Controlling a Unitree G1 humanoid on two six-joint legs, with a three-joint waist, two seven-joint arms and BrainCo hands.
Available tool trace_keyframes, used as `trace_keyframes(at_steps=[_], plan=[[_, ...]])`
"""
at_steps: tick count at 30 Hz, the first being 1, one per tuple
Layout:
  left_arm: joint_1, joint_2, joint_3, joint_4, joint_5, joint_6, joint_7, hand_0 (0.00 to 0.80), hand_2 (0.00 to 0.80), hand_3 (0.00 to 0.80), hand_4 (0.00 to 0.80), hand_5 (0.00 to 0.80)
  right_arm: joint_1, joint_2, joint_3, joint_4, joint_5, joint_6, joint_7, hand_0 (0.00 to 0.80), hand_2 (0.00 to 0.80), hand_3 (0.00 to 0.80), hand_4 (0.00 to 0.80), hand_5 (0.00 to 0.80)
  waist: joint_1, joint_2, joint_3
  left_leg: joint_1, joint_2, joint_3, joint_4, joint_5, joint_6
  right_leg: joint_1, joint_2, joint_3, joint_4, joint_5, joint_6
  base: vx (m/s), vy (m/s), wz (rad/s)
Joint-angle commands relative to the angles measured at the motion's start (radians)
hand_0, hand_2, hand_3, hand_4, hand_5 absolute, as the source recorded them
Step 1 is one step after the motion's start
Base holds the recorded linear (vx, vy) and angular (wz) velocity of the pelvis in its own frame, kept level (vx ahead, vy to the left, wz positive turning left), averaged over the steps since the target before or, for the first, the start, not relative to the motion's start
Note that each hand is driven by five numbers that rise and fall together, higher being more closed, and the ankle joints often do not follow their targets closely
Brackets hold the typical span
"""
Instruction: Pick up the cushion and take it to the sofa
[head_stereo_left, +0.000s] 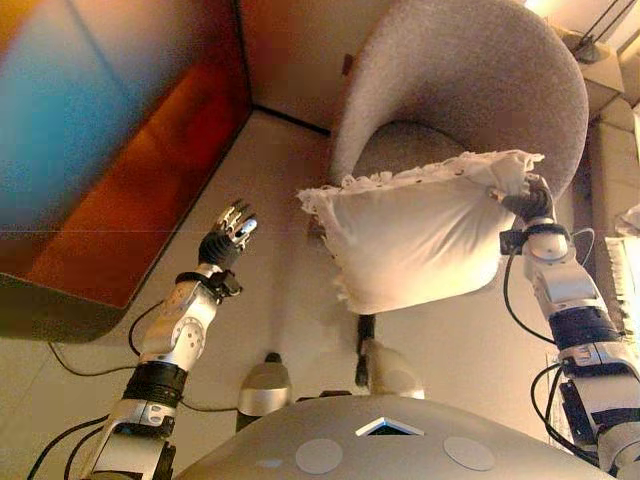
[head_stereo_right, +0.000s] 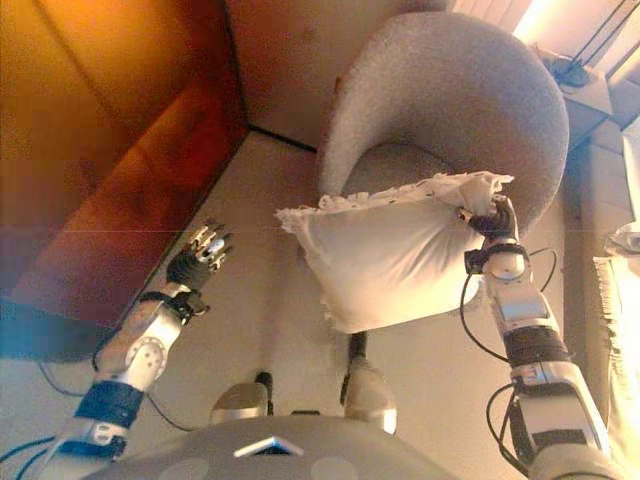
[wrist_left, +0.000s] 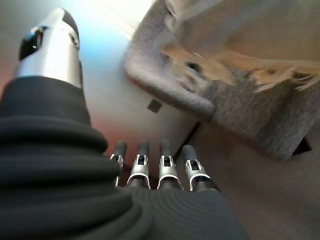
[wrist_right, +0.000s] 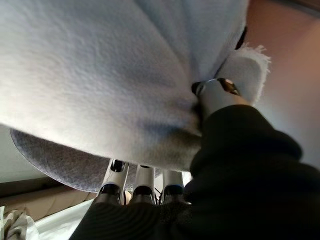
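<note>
Cushion (head_stereo_left: 415, 240) being carried to the armchair (head_stereo_left: 480, 90), hanging in front of the seat, above the floor (head_stereo_left: 270, 280). Pinched at one frilly corner by right robot hand (head_stereo_left: 528, 200), thumb dug into the fabric, so the rest droops sideways. Left robot hand (head_stereo_left: 228, 235) empty, fingers straight and spread, clear of the cushion. Likely ready to support the load.

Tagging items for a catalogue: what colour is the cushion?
White, with a frilly edge; the cushion shows best in the left eye view.
</note>
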Motion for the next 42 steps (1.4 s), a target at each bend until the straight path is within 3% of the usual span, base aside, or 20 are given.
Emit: trace_keyframes(at_steps=[1, 3, 6, 8, 9, 11, 13, 14, 16, 20, 22, 24, 26, 29, 34, 36, 39, 40, 41, 42], plan=[[0.011, 0.033, 0.005, -0.11, 0.019, -0.035, -0.037, 0.0, 0.0, 0.0, 0.0, 0.0, -0.218, -0.128, -0.076, -0.079, -0.022, -0.064, -0.05, 0.8, 0.8, 0.8, 0.8, 0.8, 0.011, 0.005, -0.022, 0.136, -0.041, 0.045, -0.091, -0.061, 0.119, -0.195, 0.021, 0.006, 0.026, 0.291, -0.035, 0.228, -0.148, 0.32], [0.015, 0.031, 0.017, -0.111, 0.018, -0.031, -0.045, 0.0, 0.0, 0.0, 0.0, 0.0, -0.216, -0.135, -0.081, -0.085, -0.033, -0.077, -0.036, 0.8, 0.8, 0.8, 0.8, 0.8, 0.013, -0.007, -0.036, 0.11, -0.04, 0.064, -0.046, -0.046, 0.115, -0.138, 0.027, 0.003, -0.002, 0.262, -0.042, 0.23, -0.136, 0.05], [0.015, -0.001, 0.007, -0.103, 0.016, -0.042, -0.04, 0.0, 0.0, 0.0, 0.0, 0.0, -0.235, -0.135, -0.074, -0.113, -0.039, -0.064, -0.022, 0.8, 0.8, 0.8, 0.8, 0.8, 0.001, 0.004, -0.06, 0.13, 0.01, 0.082, 0.008, 0.0, 0.069, -0.126, 0.036, -0.002, 0.077, 0.21, -0.062, 0.251, -0.056, -0.14], [0.026, -0.019, 0.012, -0.103, -0.007, -0.036, 0.002, 0.0, 0.0, 0.0, 0.0, 0.0, -0.241, -0.12, -0.058, -0.151, -0.04, -0.045, 0.0, 0.8, 0.8, 0.8, 0.8, 0.8, -0.015, 0.03, -0.091, 0.163, 0.058, 0.088, 0.076, 0.139, 0.012, -0.104, 0.067, -0.017, 0.11, 0.145, -0.104, 0.243, -0.038, -0.19], [0.026, -0.031, 0.014, -0.111, -0.022, -0.043, 0.014, 0.0, 0.0, 0.0, 0.0, 0.0, -0.242, -0.118, -0.049, -0.164, -0.049, -0.044, 0.01, 0.8, 0.8, 0.8, 0.8, 0.8, -0.025, 0.032, -0.102, 0.16, 0.075, 0.099, 0.17, 0.225, -0.025, -0.085, 0.08, -0.013, 0.109, 0.124, -0.132, 0.235, -0.101, -0.19], [0.021, -0.052, 0.011, -0.119, -0.013, -0.062, 0.041, 0.0, 0.0, 0.0, 0.0, 0.0, -0.239, -0.111, -0.031, -0.153, -0.051, -0.078, 0.016, 0.8, 0.8, 0.8, 0.8, 0.8, -0.022, 0.016, -0.1, 0.083, 0.063, 0.114, 0.385, 0.302, -0.049, -0.032, 0.078, -0.002, 0.099, 0.098, -0.176, 0.231, -0.171, -0.22], [0.016, -0.067, 0.0, -0.117, -0.014, -0.078, 0.069, 0.0, 0.0, 0.0, 0.0, 0.0, -0.215, -0.114, -0.02, -0.145, -0.033, -0.121, 0.016, 0.8, 0.8, 0.8, 0.8, 0.8, -0.018, -0.01, -0.093, -0.037, 0.059, 0.123, 0.638, 0.303, -0.052, 0.014, 0.064, 0.011, 0.106, 0.072, -0.21, 0.227, -0.179, -0.33], [0.01, -0.068, -0.006, -0.118, -0.01, -0.076, 0.077, 0.0, 0.0, 0.0, 0.0, 0.0, -0.207, -0.116, -0.021, -0.142, -0.02, -0.132, 0.016, 0.8, 0.8, 0.8, 0.8, 0.8, -0.014, -0.019, -0.09, -0.091, 0.066, 0.127, 0.682, 0.295, -0.047, 0.034, 0.058, 0.016, 0.108, 0.058, -0.218, 0.25, -0.104, -0.33], [-0.002, -0.067, -0.014, -0.114, -0.019, -0.071, 0.088, 0.0, 0.0, 0.0, 0.0, 0.0, -0.207, -0.113, -0.019, -0.126, -0.022, -0.146, 0.012, 0.8, 0.8, 0.8, 0.8, 0.8, -0.002, -0.017, -0.083, -0.154, 0.082, 0.135, 0.68, 0.284, -0.037, 0.064, 0.061, 0.014, 0.108, 0.037, -0.22, 0.214, 0.007, -0.33], [-0.002, -0.043, 0.009, -0.127, -0.04, -0.041, 0.057, 0.0, 0.0, 0.0, 0.0, 0.0, -0.255, -0.134, -0.03, -0.115, -0.036, -0.092, -0.011, 0.8, 0.8, 0.8, 0.8, 0.8, 0.048, 0.017, -0.064, -0.225, 0.144, 0.208, 0.313, 0.303, -0.021, 0.139, 0.09, 0.011, 0.092, -0.025, -0.203, 0.26, 0.16, 0.03], [-0.005, -0.041, 0.024, -0.132, -0.035, -0.017, 0.027, 0.0, 0.0, 0.0, 0.0, 0.0, -0.252, -0.142, -0.048, -0.109, -0.045, -0.073, -0.025, 0.8, 0.8, 0.8, 0.8, 0.8, 0.074, 0.032, -0.063, -0.253, 0.158, 0.237, 0.135, 0.331, -0.03, 0.18, 0.096, 0.008, 0.079, -0.055, -0.185, 0.285, 0.205, 0.08], [-0.007, -0.047, 0.032, -0.133, -0.016, -0.009, -0.009, 0.0, 0.0, 0.0, 0.0, 0.0, -0.245, -0.149, -0.07, -0.103, -0.037, -0.068, -0.025, 0.8, 0.8, 0.8, 0.8, 0.8, 0.088, 0.033, -0.065, -0.263, 0.151, 0.249, 0.06, 0.311, -0.027, 0.201, 0.081, 0.004, 0.083, -0.075, -0.167, 0.213, 0.173, 0.04], [-0.005, -0.048, 0.033, -0.128, -0.008, -0.018, -0.026, 0.0, 0.0, 0.0, 0.0, 0.0, -0.235, -0.136, -0.089, -0.098, -0.049, -0.077, -0.009, 0.8, 0.8, 0.8, 0.8, 0.8, 0.09, 0.038, -0.072, -0.229, 0.121, 0.239, -0.01, 0.25, -0.009, 0.201, 0.057, 0.0, 0.105, -0.085, -0.148, 0.182, 0.173, -0.06], [-0.018, -0.042, 0.024, -0.122, -0.011, -0.031, -0.023, 0.0, 0.0, 0.0, 0.0, 0.0, -0.206, -0.113, -0.096, -0.108, -0.082, -0.066, 0.011, 0.8, 0.8, 0.8, 0.8, 0.8, 0.083, 0.054, -0.079, -0.158, 0.077, 0.238, -0.069, 0.218, 0.017, 0.175, 0.019, -0.013, 0.178, -0.077, -0.117, 0.201, 0.187, -0.17], [-0.022, -0.008, 0.004, -0.143, -0.002, -0.036, 0.002, 0.0, 0.0, 0.0, 0.0, 0.0, -0.214, -0.084, -0.065, -0.046, -0.099, -0.083, -0.003, 0.8, 0.8, 0.8, 0.8, 0.8, 0.102, 0.093, -0.062, -0.097, 0.03, 0.23, -0.084, 0.176, 0.068, 0.033, -0.058, -0.053, 0.511, 0.022, -0.109, 0.138, 0.183, -0.01], [-0.032, 0.003, -0.001, -0.122, -0.004, -0.034, 0.021, 0.0, 0.0, 0.0, 0.0, 0.0, -0.247, -0.078, -0.031, -0.003, -0.104, -0.072, -0.007, 0.8, 0.8, 0.8, 0.8, 0.8, 0.109, 0.09, -0.057, -0.072, 0.024, 0.214, -0.104, 0.175, 0.061, 0.019, -0.071, -0.055, 0.464, 0.033, -0.109, 0.211, -0.046, 0.11], [-0.04, 0.018, -0.003, -0.11, -0.001, -0.045, 0.008, 0.0, 0.0, 0.0, 0.0, 0.0, -0.301, -0.077, 0.016, 0.047, -0.081, -0.056, -0.048, 0.8, 0.8, 0.8, 0.8, 0.8, 0.1, 0.07, -0.044, -0.04, 0.024, 0.182, -0.116, 0.151, 0.038, 0.011, -0.078, -0.042, 0.226, 0.055, -0.093, 0.232, -0.267, 0.23], [-0.042, 0.03, -0.017, -0.117, 0.003, -0.049, 0.006, 0.0, 0.0, 0.0, 0.0, 0.0, -0.311, -0.073, 0.027, 0.076, -0.068, -0.051, -0.089, 0.8, 0.8, 0.8, 0.8, 0.8, 0.101, 0.055, -0.03, -0.044, 0.022, 0.15, -0.103, 0.126, 0.037, -0.003, -0.068, 0.016, 0.205, 0.101, -0.073, 0.133, -0.281, 0.27], [-0.04, 0.036, -0.013, -0.126, -0.005, -0.044, 0.008, 0.0, 0.0, 0.0, 0.0, 0.0, -0.308, -0.07, 0.027, 0.088, -0.078, -0.052, -0.109, 0.8, 0.8, 0.8, 0.8, 0.8, 0.108, 0.053, -0.021, -0.047, 0.037, 0.137, -0.097, 0.122, 0.032, -0.006, -0.069, 0.022, 0.207, 0.101, -0.066, 0.13, -0.276, 0.52], [-0.035, 0.038, -0.002, -0.131, -0.009, -0.037, 0.005, 0.0, 0.0, 0.0, 0.0, 0.0, -0.311, -0.075, 0.027, 0.107, -0.088, -0.051, -0.109, 0.8, 0.8, 0.8, 0.8, 0.8, 0.12, 0.05, -0.019, -0.048, 0.05, 0.137, -0.098, 0.124, 0.026, 0.009, -0.078, -0.01, 0.182, 0.083, -0.061, 0.1, -0.164, 0.82]])
